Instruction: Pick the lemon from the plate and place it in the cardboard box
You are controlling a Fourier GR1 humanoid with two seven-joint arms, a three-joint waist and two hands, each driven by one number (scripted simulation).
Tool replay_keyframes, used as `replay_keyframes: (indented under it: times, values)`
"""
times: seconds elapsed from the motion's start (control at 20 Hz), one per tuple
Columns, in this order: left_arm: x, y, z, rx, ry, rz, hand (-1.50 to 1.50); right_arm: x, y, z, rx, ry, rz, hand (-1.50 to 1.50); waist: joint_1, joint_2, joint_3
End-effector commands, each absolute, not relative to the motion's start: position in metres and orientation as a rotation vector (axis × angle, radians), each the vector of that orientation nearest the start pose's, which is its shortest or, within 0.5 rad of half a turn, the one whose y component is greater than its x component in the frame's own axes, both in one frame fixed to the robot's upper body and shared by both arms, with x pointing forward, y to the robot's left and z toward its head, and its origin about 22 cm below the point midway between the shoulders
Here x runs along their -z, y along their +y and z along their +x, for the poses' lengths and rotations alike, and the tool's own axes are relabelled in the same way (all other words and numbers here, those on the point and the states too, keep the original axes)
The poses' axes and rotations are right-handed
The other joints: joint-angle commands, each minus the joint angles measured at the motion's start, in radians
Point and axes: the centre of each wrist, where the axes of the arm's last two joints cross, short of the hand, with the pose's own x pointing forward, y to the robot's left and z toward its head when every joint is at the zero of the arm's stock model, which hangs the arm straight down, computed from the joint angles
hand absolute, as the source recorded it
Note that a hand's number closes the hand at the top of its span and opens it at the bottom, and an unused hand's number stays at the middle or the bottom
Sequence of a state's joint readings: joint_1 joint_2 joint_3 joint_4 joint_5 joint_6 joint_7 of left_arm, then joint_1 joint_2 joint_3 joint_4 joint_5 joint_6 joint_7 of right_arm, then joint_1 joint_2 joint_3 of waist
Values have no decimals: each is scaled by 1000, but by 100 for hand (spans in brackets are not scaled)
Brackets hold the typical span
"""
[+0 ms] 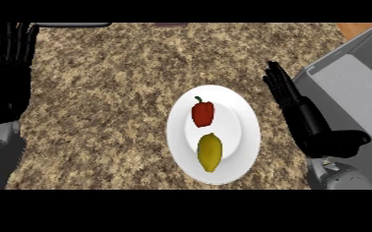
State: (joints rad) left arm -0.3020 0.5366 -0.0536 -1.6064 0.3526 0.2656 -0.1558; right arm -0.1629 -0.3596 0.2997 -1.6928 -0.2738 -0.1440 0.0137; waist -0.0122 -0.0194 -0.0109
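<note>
A speckled brown stone counter (pixel 102 108) fills the view, with a strip of orange-brown surface at the far right corner. A white plate (pixel 247 142) sits right of centre, and on it lie two things: a red pepper (pixel 202 113) on the far half, stem pointing away, and the lemon (pixel 210 151) on the near half, long and yellow, just beside the pepper but seemingly not touching it. The lemon is the nearer of the two, so a hand coming from the near edge can reach it without crossing the pepper.

The right hand (pixel 294 103) stands just right of the plate, fingers straight and pointing away, holding nothing; it looks poised beside the plate, ready to swing left over the lemon. The left hand (pixel 15 64) shows at the far left edge, fingers up and relaxed, resting well apart from the plate and likely playing no part in the pick.

At the right edge a grey slanted panel (pixel 341 78) comes into view; whether it belongs to the box cannot be told from here. By my reading the task has not begun: the lemon is still on the plate and no grasp is made. The next move calls for closing round the lemon alone, leaving the pepper undisturbed.
</note>
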Motion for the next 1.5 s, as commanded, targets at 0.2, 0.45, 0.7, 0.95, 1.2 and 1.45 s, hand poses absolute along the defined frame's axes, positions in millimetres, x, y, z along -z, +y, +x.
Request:
replay_keyframes:
  times: [0.2,0.45,0.7,0.95,1.2,1.45]
  values:
    - [-84,306,278,361,-1831,243,0,-146,-266,231,43,-2008,-237,-150,-74,-6,7]
    - [-57,289,271,462,-1716,137,0,-106,-277,174,-78,-1814,-528,-150,-59,10,9]
    - [-65,280,280,499,-1737,151,0,-106,-272,138,-366,-1889,-641,-150,-23,13,10]
    - [-70,272,294,517,-1745,108,0,-111,-249,130,-568,-1829,-701,-150,-2,19,9]
    - [-70,280,292,522,-1744,110,0,-134,-244,119,-834,-1574,-725,-150,11,23,5]
    - [-71,265,296,546,-1761,91,0,-153,-219,122,-1011,-1421,-716,-150,29,24,5]
